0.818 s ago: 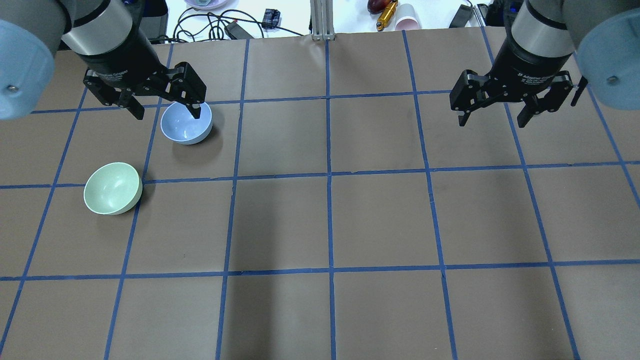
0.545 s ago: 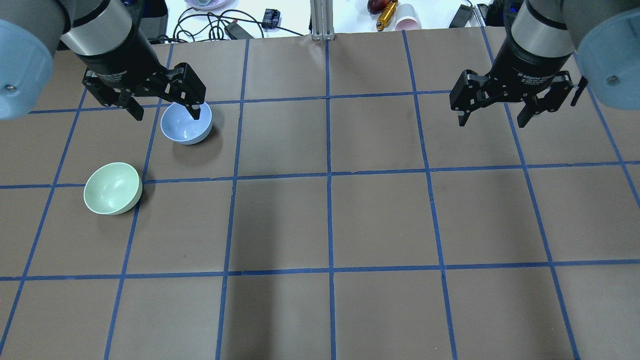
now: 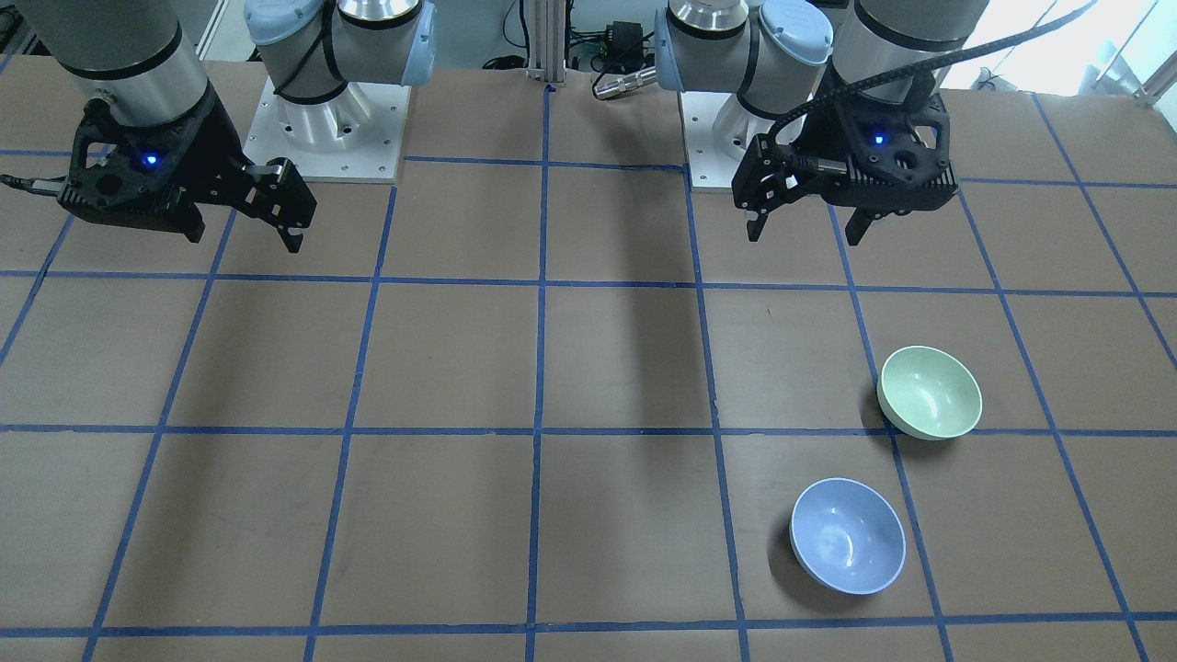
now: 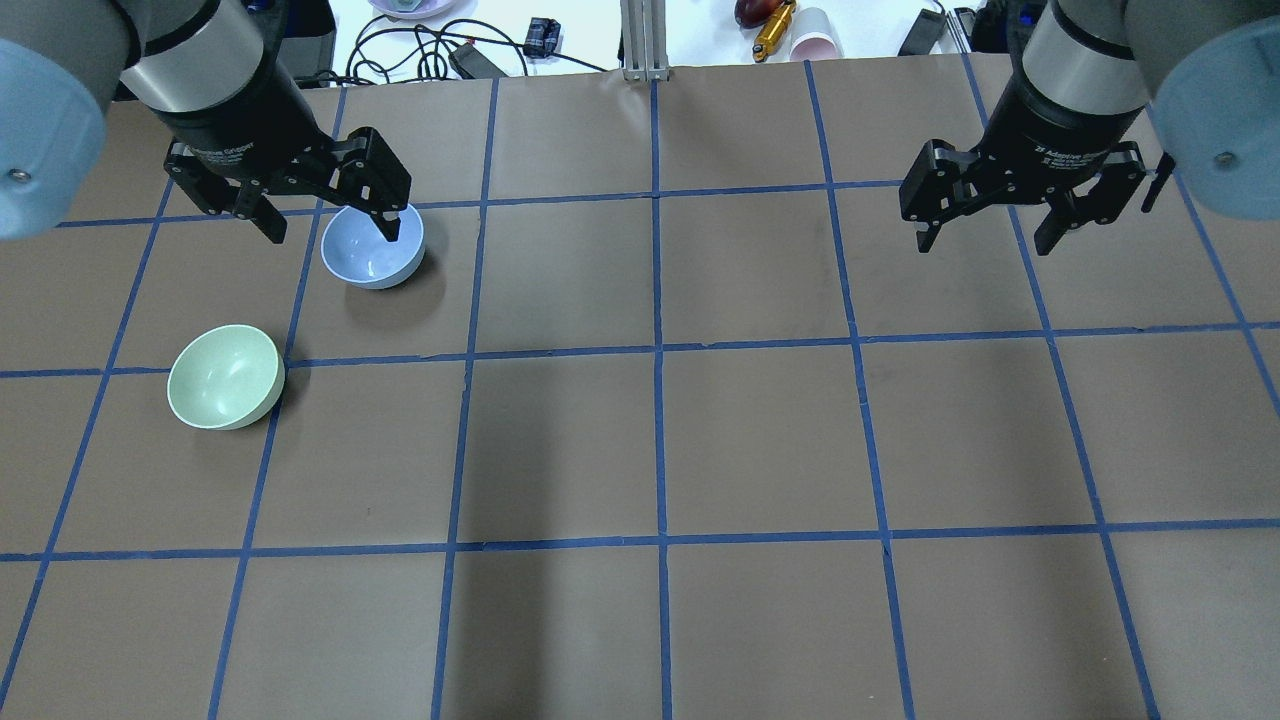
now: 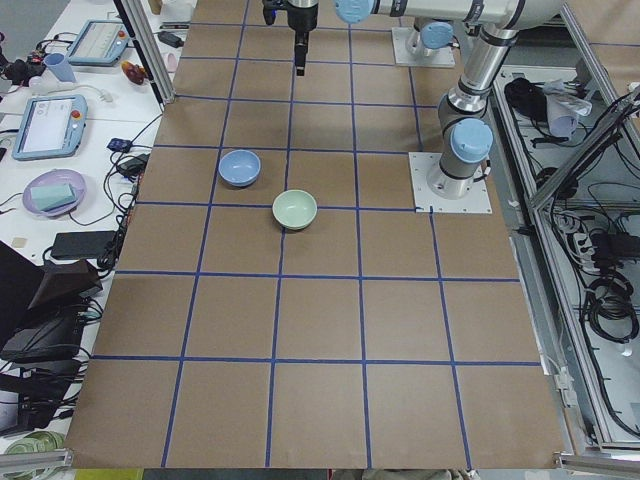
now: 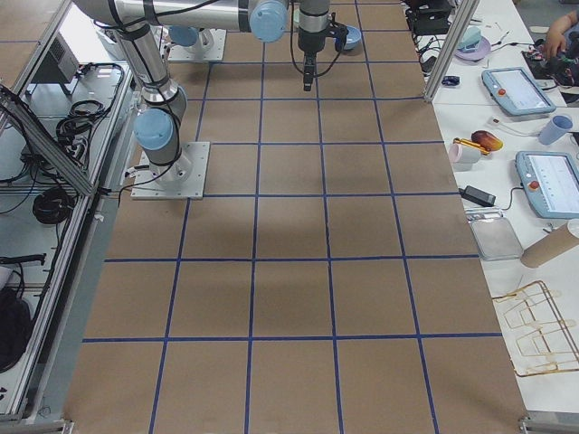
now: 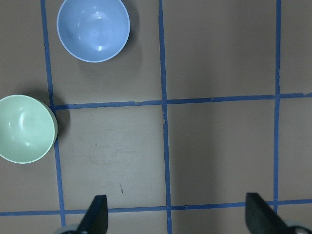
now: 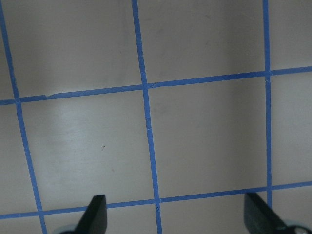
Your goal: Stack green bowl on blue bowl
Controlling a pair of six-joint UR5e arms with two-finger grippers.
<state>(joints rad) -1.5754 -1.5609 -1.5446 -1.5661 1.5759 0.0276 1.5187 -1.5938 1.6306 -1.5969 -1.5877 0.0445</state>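
The green bowl [image 4: 225,377] stands upright on the brown gridded table at the left; it also shows in the front view [image 3: 929,393] and the left wrist view [image 7: 25,128]. The blue bowl [image 4: 372,250] stands upright one cell farther away and to the right, apart from it [image 3: 848,535] [image 7: 93,30]. My left gripper [image 4: 333,233] is open and empty, held high above the table; in the overhead view it overlaps the blue bowl's far rim without touching it [image 3: 806,237]. My right gripper [image 4: 985,245] is open and empty, high over the far right of the table.
Beyond the table's far edge lie cables [image 4: 420,55], a pink cup [image 4: 815,40] and an aluminium post [image 4: 645,40]. The arm bases [image 3: 322,119] stand at the robot's side. The right wrist view shows only brown table with blue tape lines [image 8: 146,122].
My left gripper has not moved. The bowls and the right arm have not moved.
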